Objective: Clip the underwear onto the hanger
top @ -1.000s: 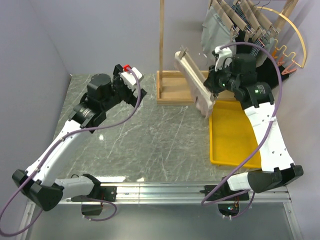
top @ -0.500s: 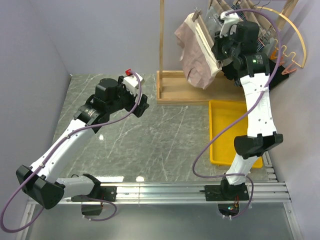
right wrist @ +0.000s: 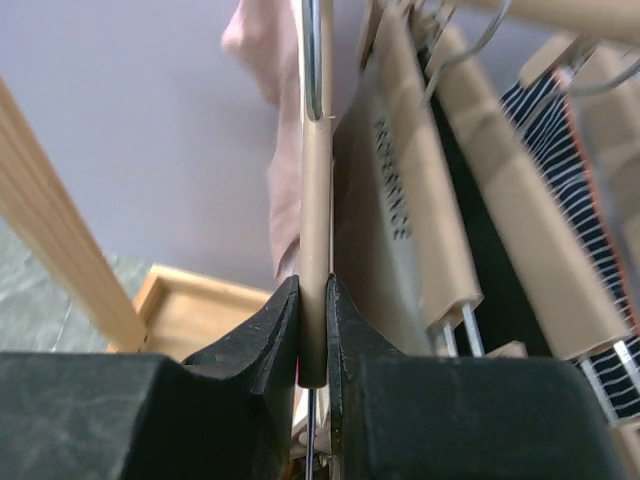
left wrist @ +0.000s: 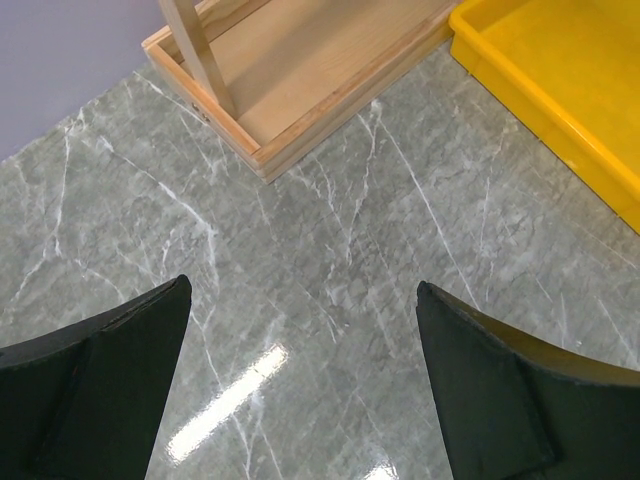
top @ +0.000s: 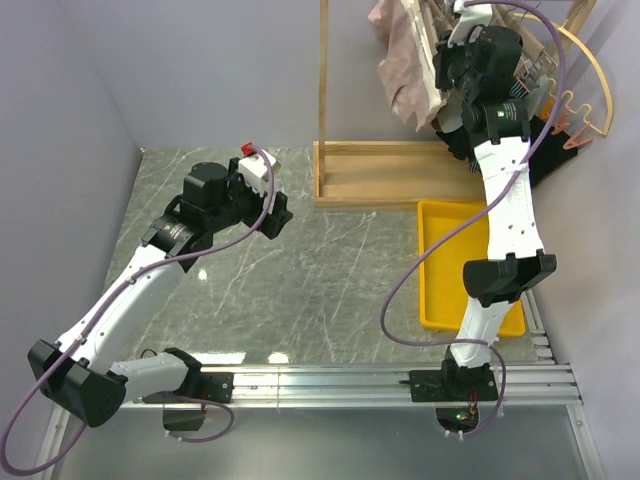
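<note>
"Where was the yellow tray (top: 452, 268)?"
"On the table (top: 330, 280). The pink underwear (top: 400, 70) hung up high from the hanger (right wrist: 314, 200)."
"And the claws?"
"The right claw (right wrist: 313, 300) pinched the hanger. The left claw (left wrist: 302, 300) stood wide apart."

we see a robot lab, aluminium rail (top: 330, 381) at 6 o'clock, bare grey walls (top: 200, 70), marble-look tabletop (top: 330, 270), wooden rack (top: 323, 80) at 1 o'clock

Yellow tray (top: 446, 282) beside wooden rack (top: 380, 176)
</note>
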Robot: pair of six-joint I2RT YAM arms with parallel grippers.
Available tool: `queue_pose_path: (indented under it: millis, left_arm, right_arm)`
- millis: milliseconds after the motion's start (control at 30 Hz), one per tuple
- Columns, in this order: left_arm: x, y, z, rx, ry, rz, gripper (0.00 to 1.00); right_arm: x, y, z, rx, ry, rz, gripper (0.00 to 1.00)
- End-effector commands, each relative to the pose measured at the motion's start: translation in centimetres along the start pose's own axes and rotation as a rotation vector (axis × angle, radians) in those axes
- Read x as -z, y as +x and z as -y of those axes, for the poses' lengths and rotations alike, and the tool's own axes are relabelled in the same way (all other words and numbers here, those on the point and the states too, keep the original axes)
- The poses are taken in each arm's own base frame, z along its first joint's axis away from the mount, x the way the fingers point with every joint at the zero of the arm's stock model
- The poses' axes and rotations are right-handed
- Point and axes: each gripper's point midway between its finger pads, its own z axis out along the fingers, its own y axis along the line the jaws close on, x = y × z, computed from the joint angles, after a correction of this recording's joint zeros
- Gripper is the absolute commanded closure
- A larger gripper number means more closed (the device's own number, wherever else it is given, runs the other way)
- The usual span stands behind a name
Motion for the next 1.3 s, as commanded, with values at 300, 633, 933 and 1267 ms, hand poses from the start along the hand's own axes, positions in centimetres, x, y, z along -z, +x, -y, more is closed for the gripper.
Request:
queue_pose_path:
  millis: [300, 633, 933, 1267]
  left_arm:
    - [1.0, -0.5, -0.5, 0.045, -0.004, 0.054, 0.01]
    - [1.0, -0.4, -1.7, 0.067, -0.03, 0.054, 0.01]
    - [1.2, -1.0, -2.5, 0.036, -0.055, 0.058, 0.01]
    - [1.3, -0.7, -2.7, 0.043, -0.058, 0.051, 0.01]
  right_arm:
    - [-2.1, -5.5, 1.7, -0.022, 0.07, 0.233, 1.0]
    - [-3.6, -5.9, 2.4, -0.029, 0.113, 0.285, 1.0]
    - [-5.8, -4.4, 2.4, -0.011, 0.118, 0.278, 1.0]
    - [-7.1, -3.4, 2.2, -0.01, 0.136, 0.272, 1.0]
